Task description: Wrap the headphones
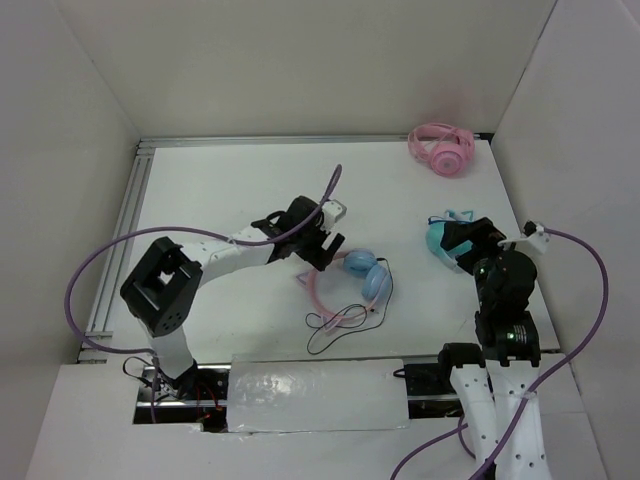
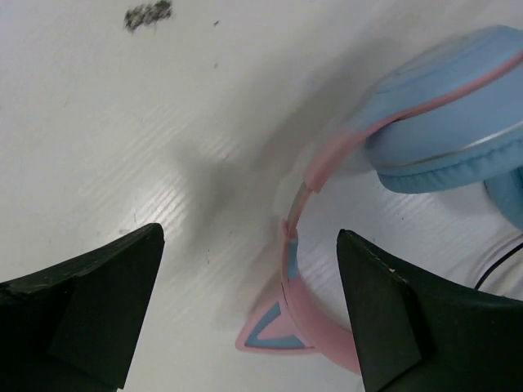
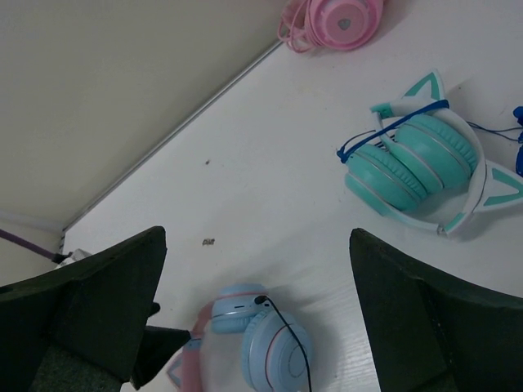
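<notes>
The headphones (image 1: 368, 276) lie about the middle of the white table (image 1: 230, 190), their light blue ear cups (image 3: 274, 353) folded close together and the pink headband (image 1: 316, 290) curving off toward the left arm; the thin black cable (image 1: 340, 322) trails from them in loose loops toward the near edge. The left gripper (image 2: 249, 237) sits just beside them, on the headband side, its jaws spread wide and grasping nothing; seen from its wrist, the headband runs up through the gap, closer to the finger on the right of that view than to the other; one cat ear (image 2: 274, 331) lies in the gap too, and a blue cup rests beyond that same finger; whether either finger touches the band I cannot tell. The right gripper (image 3: 257, 235) is likewise released and empty; it hangs by the teal headphones (image 3: 413, 159), off to the right of the blue pair and apart from them. The all-pink headphones (image 1: 440, 150) lie at the far right corner, well apart from both grippers.
</notes>
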Motion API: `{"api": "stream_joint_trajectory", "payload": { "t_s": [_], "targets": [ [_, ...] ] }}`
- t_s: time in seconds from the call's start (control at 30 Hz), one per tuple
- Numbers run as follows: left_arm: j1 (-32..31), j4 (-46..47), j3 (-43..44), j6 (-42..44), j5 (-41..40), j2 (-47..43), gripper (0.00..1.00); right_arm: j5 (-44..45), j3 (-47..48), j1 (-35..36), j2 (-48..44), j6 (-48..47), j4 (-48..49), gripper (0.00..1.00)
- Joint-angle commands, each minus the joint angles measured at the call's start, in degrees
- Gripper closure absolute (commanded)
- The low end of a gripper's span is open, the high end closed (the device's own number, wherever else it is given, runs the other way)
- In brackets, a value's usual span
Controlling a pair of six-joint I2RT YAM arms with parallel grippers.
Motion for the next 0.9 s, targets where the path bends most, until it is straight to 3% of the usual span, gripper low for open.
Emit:
{"api": "stream_joint_trajectory", "payload": {
  "t_s": [0.0, 0.17, 0.23, 0.33, 0.57, 0.7, 0.87],
  "targets": [
    [-1.30, 10.26, -1.00, 18.89, 5.86, 1.76, 0.01, 0.37, 0.13, -0.20, 1.54, -1.03, 0.21, 0.00],
    [-0.16, 7.71, 3.40, 22.93, 16.39, 3.97, 0.01, 0.55, -0.04, -0.20, 1.81, -1.20, 0.38, 0.00],
    [-0.07, 7.62, 3.66, 23.38, 17.11, 4.32, 0.02, 0.63, -0.13, -0.20, 1.72, -1.29, 0.21, 0.00],
    [-0.25, 4.37, 3.59, 19.19, 13.19, 5.20, 0.04, 1.34, 0.13, -0.20, 1.37, -1.21, -0.76, 0.00],
    [0.10, 6.21, -7.23, 8.20, 7.63, -6.46, 0.01, 0.63, -0.84, -0.20, 0.31, -1.20, 0.74, 0.00],
    [-0.07, 6.92, -11.62, 7.56, 8.41, -9.21, 0.01, 1.16, -0.66, -0.20, 0.66, -1.12, 0.03, 0.00],
    [-0.69, 7.45, -7.69, 13.26, 7.19, -4.49, 0.01, 0.37, -0.75, -0.20, 0.57, -1.29, 0.21, 0.00]
  ]
}}
